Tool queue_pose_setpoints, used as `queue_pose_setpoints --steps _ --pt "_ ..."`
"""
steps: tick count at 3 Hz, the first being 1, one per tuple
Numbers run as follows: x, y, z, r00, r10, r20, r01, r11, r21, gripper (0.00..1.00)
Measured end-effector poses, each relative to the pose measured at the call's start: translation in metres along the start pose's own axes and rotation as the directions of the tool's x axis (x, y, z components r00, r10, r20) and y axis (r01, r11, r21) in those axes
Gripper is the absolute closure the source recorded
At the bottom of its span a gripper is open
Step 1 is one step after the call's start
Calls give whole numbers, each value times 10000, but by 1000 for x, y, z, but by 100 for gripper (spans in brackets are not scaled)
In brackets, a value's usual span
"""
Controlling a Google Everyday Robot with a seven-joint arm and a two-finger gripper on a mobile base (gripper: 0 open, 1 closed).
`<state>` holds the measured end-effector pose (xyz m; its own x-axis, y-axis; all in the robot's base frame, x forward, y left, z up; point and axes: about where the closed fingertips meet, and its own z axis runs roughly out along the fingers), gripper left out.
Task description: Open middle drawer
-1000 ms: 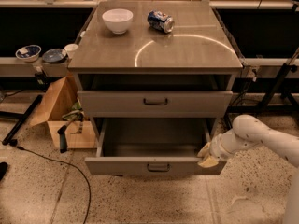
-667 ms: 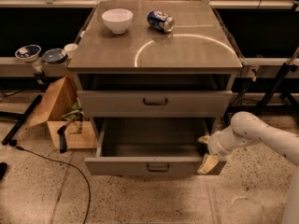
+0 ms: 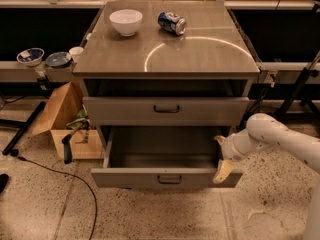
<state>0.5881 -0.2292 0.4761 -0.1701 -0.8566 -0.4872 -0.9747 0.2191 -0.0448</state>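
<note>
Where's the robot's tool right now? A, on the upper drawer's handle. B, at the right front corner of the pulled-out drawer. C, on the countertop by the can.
B: the tool sits at the right front corner of the pulled-out middle drawer, well below the can.

Grey bench (image 3: 200,59), hand (image 3: 223,170) low at its right front, white bowl (image 3: 125,21) on top far up-left of the hand, blue can (image 3: 172,22) on its side nearer

Speckled floor (image 3: 150,214), grey cabinet top (image 3: 200,59), cardboard box (image 3: 57,109) at left, warm light
</note>
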Motion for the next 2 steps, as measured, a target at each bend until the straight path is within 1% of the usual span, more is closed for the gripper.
queue_pose_setpoints --steps 1,2 --pt "11 -12 24 9996 62 289 -69 9997 232 0" --pt "8 -12 22 9995 -15 301 8 9997 227 0"
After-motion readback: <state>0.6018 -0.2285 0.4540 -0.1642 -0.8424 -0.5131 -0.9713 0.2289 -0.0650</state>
